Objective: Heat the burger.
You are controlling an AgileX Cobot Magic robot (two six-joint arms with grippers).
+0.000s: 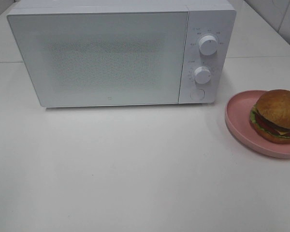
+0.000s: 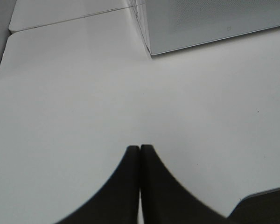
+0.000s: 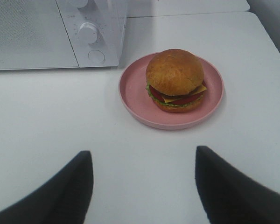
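Observation:
The burger (image 1: 277, 116) (image 3: 176, 80), with a browned bun, lettuce, tomato and cheese, sits on a pink plate (image 1: 237, 118) (image 3: 133, 95) at the table's right edge. A white microwave (image 1: 111, 53) (image 3: 42, 32) stands at the back with its door closed. In the right wrist view my right gripper (image 3: 143, 161) is open, its fingers spread wide over bare table short of the plate. In the left wrist view my left gripper (image 2: 140, 148) is shut, fingertips pressed together, empty, above bare table near the microwave's corner (image 2: 151, 49). Neither gripper shows in the high view.
The microwave has two knobs (image 1: 208, 44) and a round button (image 1: 197, 94) on its right panel. White table (image 1: 135, 169) stretches in front of it. A seam between table tops runs behind the microwave.

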